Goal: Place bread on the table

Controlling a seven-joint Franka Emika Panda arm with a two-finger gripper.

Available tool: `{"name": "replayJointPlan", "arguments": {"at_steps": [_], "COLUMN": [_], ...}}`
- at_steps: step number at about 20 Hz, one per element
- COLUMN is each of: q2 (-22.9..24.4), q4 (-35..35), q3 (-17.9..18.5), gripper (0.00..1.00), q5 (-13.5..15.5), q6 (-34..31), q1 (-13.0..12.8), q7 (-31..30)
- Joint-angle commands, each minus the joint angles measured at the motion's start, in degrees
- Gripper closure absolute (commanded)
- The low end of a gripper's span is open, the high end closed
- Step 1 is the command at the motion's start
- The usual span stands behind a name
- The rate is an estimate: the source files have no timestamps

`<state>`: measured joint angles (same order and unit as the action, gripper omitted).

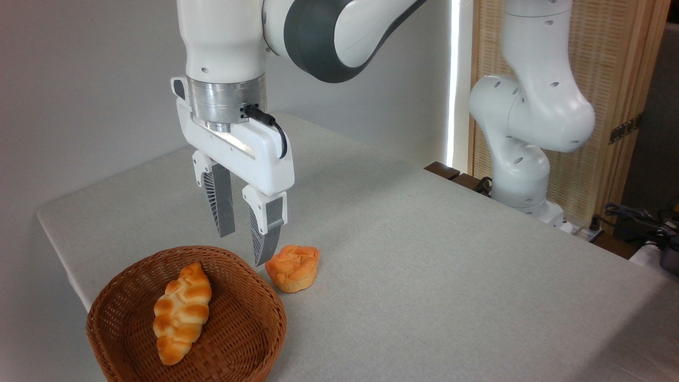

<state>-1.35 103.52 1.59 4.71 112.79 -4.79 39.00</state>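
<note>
Bread (181, 314) lies lengthwise in a wicker basket (106, 313) at the near-left corner of a grey-cloth table (451, 276), as the gripper (243, 249) hangs above the basket's far rim, jaws apart and empty. A clean pickup likely means shifting over the loaf's middle and closing across its narrow width. A bun (293, 267) sits just outside the basket; a slatted screen (626, 63) stands behind.

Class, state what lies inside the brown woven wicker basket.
One golden braided glossy loaf lies inside the brown wicker basket; the weave beneath it is bare. Nothing else shows inside.
</note>
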Motion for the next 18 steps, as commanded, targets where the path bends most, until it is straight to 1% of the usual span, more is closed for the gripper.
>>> {"name": "replayJointPlan", "arguments": {"at_steps": [1,9,12,13,16,18], "q2": [0.4,0.3,0.2,0.2,-0.1,-0.1], "q4": [-0.1,-0.1,-0.1,-0.1,-0.2,-0.2], "q3": [-0.3,-0.4,-0.5,-0.5,-0.7,-1.0], "gripper": [0.0,0.0,0.0,0.0,0.0,0.0], "q5": [-0.7,-0.7,-0.7,-0.4,-0.2,0.0], "q6": [-2.3,-2.3,-3.4,-3.4,-3.2,-3.1], "q1": [-0.5,-0.5,-0.6,-0.5,-0.6,-0.6], "q7": [-0.5,-0.8,-1.3,-1.8,-6.0,-6.8]}}
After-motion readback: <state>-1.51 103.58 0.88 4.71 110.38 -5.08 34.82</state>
